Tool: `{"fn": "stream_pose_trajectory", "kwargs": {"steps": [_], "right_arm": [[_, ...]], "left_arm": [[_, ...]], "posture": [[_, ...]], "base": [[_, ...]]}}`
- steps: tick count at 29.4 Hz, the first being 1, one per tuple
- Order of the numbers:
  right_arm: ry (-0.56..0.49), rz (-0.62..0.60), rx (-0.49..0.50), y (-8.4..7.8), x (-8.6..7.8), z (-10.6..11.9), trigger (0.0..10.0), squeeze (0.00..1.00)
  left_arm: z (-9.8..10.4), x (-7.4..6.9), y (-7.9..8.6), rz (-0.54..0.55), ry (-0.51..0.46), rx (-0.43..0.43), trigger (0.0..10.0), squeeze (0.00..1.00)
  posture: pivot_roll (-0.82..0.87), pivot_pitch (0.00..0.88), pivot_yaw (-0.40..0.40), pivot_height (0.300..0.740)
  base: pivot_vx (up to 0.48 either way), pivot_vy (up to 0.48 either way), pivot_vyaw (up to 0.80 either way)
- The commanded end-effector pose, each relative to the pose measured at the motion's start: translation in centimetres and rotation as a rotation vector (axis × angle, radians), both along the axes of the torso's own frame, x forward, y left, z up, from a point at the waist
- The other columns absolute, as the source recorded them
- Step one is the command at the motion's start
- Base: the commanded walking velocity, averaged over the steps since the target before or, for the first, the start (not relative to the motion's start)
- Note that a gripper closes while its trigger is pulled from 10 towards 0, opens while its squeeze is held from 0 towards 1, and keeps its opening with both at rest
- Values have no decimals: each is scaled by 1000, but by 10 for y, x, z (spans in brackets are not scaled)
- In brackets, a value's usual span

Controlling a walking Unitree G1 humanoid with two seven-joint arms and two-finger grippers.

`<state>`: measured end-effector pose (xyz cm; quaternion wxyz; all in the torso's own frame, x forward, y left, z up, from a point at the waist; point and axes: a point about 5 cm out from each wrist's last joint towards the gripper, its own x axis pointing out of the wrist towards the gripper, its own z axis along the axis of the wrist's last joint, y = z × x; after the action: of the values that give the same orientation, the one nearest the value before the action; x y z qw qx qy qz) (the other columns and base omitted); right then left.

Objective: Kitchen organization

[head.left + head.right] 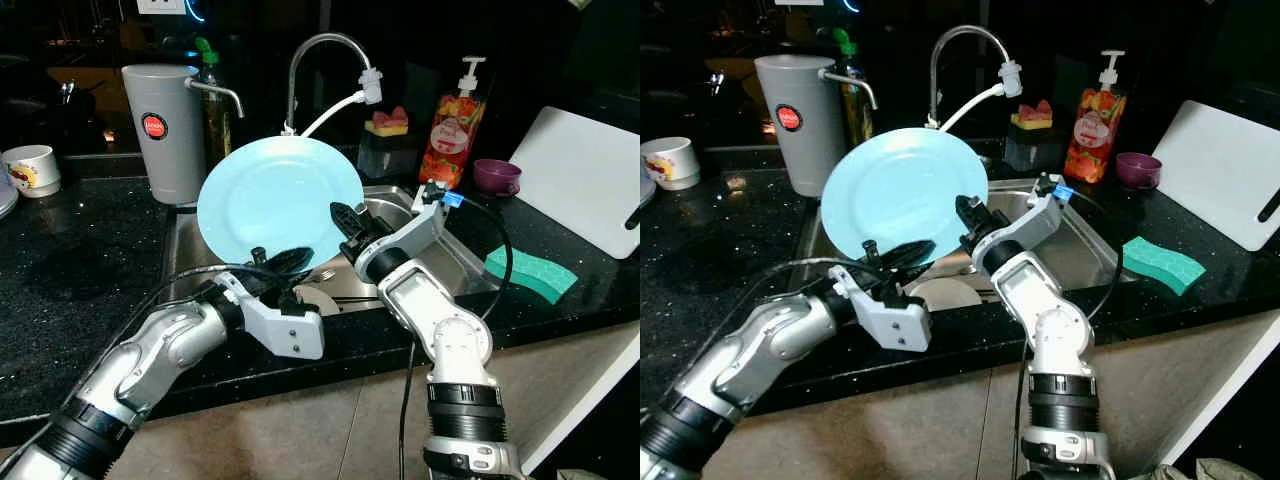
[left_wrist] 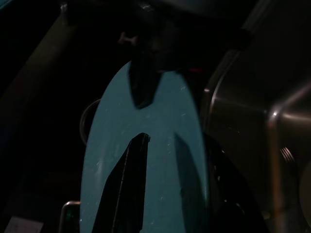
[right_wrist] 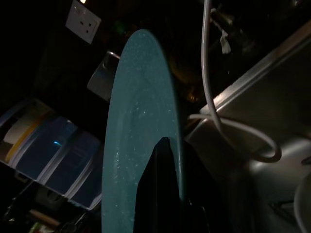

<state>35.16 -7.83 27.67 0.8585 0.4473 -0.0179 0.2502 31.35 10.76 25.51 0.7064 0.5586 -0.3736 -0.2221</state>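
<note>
A light blue plate (image 1: 275, 200) stands almost upright over the sink (image 1: 455, 255), and only my right gripper holds it. My left gripper (image 1: 290, 262) is open around the plate's lower rim, one black finger (image 2: 127, 189) lying across its face. My right gripper (image 1: 345, 215) is shut on the right rim, with a finger (image 3: 158, 189) pressed against the plate's edge (image 3: 141, 116). A small white dish (image 1: 945, 293) and a fork lie in the sink below the plate.
A curved faucet (image 1: 320, 45) with a white hose rises behind the plate. A grey canister (image 1: 160, 130) and a mug (image 1: 32, 170) stand on the left. On the right are a soap bottle (image 1: 455, 130), a purple bowl (image 1: 495, 177), a white cutting board (image 1: 585, 175) and a green sponge (image 1: 532, 272).
</note>
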Motion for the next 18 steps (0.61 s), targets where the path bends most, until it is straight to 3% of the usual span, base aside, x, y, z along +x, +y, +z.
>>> {"fn": "stream_pose_trajectory", "kwargs": {"steps": [1,6,8,9,10,12,13,14,15,16,17,18], "right_arm": [[2,-22,-31,1,-1,-5,10000,0],[-42,-274,-231,-24,8,-7,10000,0],[-42,-274,-231,-24,8,-7,10000,0],[-40,-339,-293,-33,13,-10,10000,0],[-40,-339,-293,-33,13,-10,10000,0],[-22,-414,-426,-40,20,-18,10000,0],[-22,-414,-426,-40,20,-18,10000,0],[-14,-431,-480,-40,22,-24,10000,0],[-14,-431,-480,-40,22,-24,10000,0],[-5,-423,-493,-36,22,-29,10000,494],[-5,-423,-493,-36,22,-29,10000,494],[1,-402,-491,-31,21,-34,10000,1000]], "left_arm": [[8,2,5,31,-6,-70,10000,0],[-13,-6,7,40,53,-90,10000,0],[-13,-6,7,40,53,-90,10000,0],[-16,-8,7,42,77,-116,10000,0],[-16,-8,7,42,77,-116,10000,0],[-15,-9,10,75,151,-260,10000,0],[-15,-9,10,75,151,-260,10000,0],[-13,-8,12,98,181,-338,10000,0],[-13,-8,12,98,181,-338,10000,0],[-10,-6,15,130,220,-445,10000,0],[-10,-6,15,130,220,-445,10000,0],[-10,-2,19,175,283,-603,10000,0]], "posture": [[139,69,-56,740],[131,68,-49,740],[131,68,-49,740],[126,65,-49,740],[126,65,-49,740],[130,60,-49,740],[130,60,-49,740],[137,55,-45,740],[137,55,-45,740],[137,55,-45,740],[137,55,-45,740],[143,49,-41,740]], "base": [[0,0,0],[0,0,0],[0,0,0],[0,0,0],[0,0,0],[0,0,0],[0,0,0],[0,0,0],[0,0,0],[0,0,0],[0,0,0],[0,0,0]]}}
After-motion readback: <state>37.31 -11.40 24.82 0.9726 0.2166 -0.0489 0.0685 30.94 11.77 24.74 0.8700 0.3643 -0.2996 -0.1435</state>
